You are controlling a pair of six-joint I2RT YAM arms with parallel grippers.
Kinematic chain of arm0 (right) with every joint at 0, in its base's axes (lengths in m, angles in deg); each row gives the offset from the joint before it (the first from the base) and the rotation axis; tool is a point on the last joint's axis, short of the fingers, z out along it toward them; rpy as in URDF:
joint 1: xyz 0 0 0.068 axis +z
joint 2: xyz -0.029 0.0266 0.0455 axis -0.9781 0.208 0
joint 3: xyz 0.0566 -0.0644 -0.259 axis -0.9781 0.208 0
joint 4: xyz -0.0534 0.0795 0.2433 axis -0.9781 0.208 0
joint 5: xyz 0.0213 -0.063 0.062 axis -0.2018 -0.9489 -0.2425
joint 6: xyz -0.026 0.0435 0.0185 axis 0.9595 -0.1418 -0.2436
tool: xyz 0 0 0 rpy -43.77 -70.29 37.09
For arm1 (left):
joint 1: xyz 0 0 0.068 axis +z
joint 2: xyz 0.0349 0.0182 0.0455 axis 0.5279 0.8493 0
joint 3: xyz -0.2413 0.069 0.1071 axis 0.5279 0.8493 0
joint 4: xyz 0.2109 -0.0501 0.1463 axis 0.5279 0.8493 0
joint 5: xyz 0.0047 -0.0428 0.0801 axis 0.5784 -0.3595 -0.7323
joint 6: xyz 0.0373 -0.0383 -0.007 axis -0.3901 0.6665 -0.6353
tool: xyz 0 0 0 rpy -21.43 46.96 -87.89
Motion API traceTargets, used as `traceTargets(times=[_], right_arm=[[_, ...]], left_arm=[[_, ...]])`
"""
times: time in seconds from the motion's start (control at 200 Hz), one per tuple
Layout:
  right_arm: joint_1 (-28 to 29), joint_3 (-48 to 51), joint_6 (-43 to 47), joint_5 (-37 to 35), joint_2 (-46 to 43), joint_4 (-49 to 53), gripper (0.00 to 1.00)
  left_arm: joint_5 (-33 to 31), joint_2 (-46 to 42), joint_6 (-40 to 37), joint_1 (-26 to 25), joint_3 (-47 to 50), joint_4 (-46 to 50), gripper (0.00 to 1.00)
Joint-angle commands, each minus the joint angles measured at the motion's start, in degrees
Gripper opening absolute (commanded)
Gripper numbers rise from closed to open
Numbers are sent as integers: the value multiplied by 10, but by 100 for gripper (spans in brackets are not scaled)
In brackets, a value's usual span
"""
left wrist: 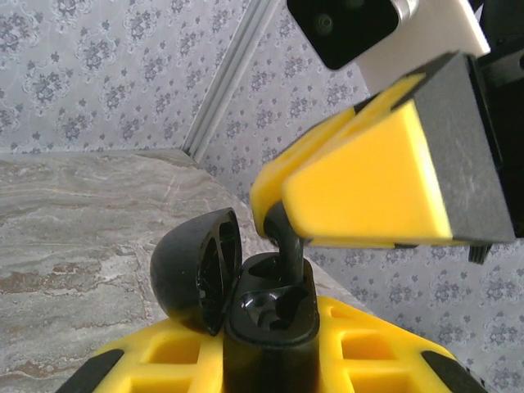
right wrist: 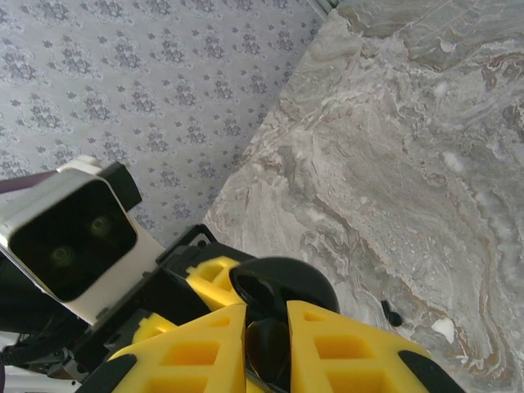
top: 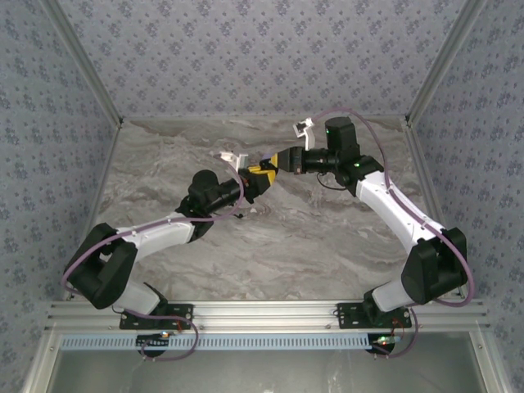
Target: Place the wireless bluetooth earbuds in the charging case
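The charging case (left wrist: 270,332) is black, not lilac, and stands upright with its lid (left wrist: 192,270) swung open to the left. My left gripper (left wrist: 270,360) is shut on the case's body. From above, my right gripper (right wrist: 266,348) is shut on a black earbud (left wrist: 288,246), whose stem reaches down into the far socket of the case. The near socket (left wrist: 266,307) looks empty. In the top view the two grippers (top: 266,173) meet above the middle of the table. A second black earbud (right wrist: 391,314) lies on the marble.
The marble tabletop (top: 327,237) is bounded by patterned walls (top: 262,49) on three sides. Both arms (top: 155,233) stretch inward from the near rail (top: 262,315). The left wrist's camera housing (right wrist: 70,237) sits close beside my right fingers.
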Motion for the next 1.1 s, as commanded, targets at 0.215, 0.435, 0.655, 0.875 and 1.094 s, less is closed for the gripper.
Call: traceTargets(times=[0.215,0.435,0.655,0.875,1.094], right_arm=[[10,-18,29,4,-16,46,21],[11,-23,36,-6,-19,55,32],[11,-26,52,-48,-33,80,47],[11,-23,63,-172,-46,122,50],[13,-21,69,-263,-15,178,51]], left_arm=[[8,-27,-7,-3,-8,-29,22],[13,-28,-14,-3,-10,-18,22],[12,-34,-42,-4,-16,28,22],[-23,-80,-101,-5,-15,135,22],[-80,-142,-177,-5,-33,300,21]])
